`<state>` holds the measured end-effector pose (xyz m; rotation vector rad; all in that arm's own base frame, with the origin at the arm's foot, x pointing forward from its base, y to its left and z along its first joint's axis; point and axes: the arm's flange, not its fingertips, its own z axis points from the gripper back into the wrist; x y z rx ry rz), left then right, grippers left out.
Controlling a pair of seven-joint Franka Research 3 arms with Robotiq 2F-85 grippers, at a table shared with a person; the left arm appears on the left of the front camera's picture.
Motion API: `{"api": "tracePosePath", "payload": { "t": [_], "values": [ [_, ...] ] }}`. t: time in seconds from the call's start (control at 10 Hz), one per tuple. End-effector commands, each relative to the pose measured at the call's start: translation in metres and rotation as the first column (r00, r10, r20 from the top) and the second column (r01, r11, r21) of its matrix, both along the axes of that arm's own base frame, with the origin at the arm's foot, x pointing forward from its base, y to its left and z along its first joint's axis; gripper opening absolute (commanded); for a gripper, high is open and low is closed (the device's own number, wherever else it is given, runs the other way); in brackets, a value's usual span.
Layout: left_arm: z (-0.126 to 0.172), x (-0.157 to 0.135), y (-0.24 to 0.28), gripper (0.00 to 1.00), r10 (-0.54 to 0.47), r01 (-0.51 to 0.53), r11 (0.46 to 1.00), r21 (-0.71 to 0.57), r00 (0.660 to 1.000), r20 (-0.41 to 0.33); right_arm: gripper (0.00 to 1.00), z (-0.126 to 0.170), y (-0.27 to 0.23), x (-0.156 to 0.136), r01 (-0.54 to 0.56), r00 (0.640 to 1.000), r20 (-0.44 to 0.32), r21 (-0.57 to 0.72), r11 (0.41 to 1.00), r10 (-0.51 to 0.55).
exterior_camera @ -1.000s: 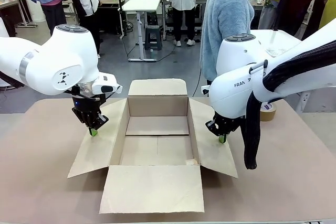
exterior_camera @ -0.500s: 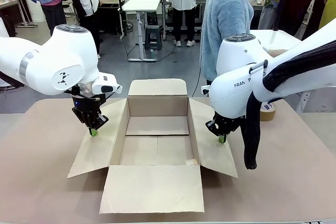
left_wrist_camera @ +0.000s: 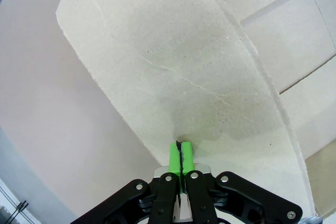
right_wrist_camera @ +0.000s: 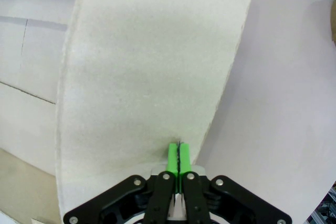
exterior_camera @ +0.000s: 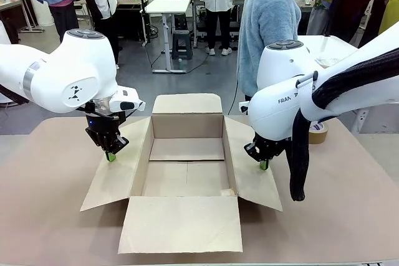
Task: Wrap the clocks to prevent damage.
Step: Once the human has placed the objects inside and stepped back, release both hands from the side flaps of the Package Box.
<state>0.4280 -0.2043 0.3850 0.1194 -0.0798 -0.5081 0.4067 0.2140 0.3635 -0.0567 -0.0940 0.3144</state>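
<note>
One bundle: the clocks (exterior_camera: 328, 60) seem to be the whitish, translucent patch at 2 o'clock from the cardboard box (exterior_camera: 187, 123), behind the right arm's shoulder and near the person (exterior_camera: 268, 23); too hidden to be sure
Progress: if that patch is the bubble-wrapped bundle, the wrapping looks done; the packing is not (a judgement)
Box: all four flaps are open; its floor is bare cardboard
Left to do: bundle into the box; flaps folded; probably sealed with the brown tape roll (exterior_camera: 318, 132) at 3 o'clock from the box
Left gripper (exterior_camera: 110, 157): green pads pressed together; nothing between them; tips down on the left flap (exterior_camera: 115, 179), at 9 o'clock of the box; in the left wrist view the tips (left_wrist_camera: 179, 149) meet the flap near its edge
Right gripper (exterior_camera: 264, 165): closed and holding nothing; tips (right_wrist_camera: 178, 150) on the right flap (exterior_camera: 255, 182), at 3 o'clock; both seem to pin the flaps flat
</note>
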Motion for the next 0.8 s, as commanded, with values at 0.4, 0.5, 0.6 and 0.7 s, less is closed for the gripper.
{"api": "tracePosePath", "payload": {
  "t": [0.4, 0.5, 0.6, 0.7],
  "values": [
    [0.0019, -0.0008, 0.0008, 0.0, -0.005, 0.005, 1.0, 0.007, 1.0, 0.008, 0.01, -0.0015, 0.0019, -0.0019, 0.009, 1.0, 0.0, -0.011, 1.0, -0.009],
    [0.0019, -0.0008, 0.0008, 0.0, -0.005, 0.005, 1.0, 0.007, 1.0, 0.008, 0.01, -0.0015, 0.0019, -0.0019, 0.009, 1.0, 0.0, -0.011, 1.0, -0.009],
    [0.0019, -0.0008, 0.0008, 0.0, -0.005, 0.005, 1.0, 0.007, 1.0, 0.008, 0.01, -0.0015, 0.0019, -0.0019, 0.009, 1.0, 0.0, -0.011, 1.0, -0.009],
    [0.0019, -0.0008, 0.0008, 0.0, -0.005, 0.005, 1.0, 0.007, 1.0, 0.008, 0.01, -0.0015, 0.0019, -0.0019, 0.009, 1.0, 0.0, -0.011, 1.0, -0.009]
  ]
}}
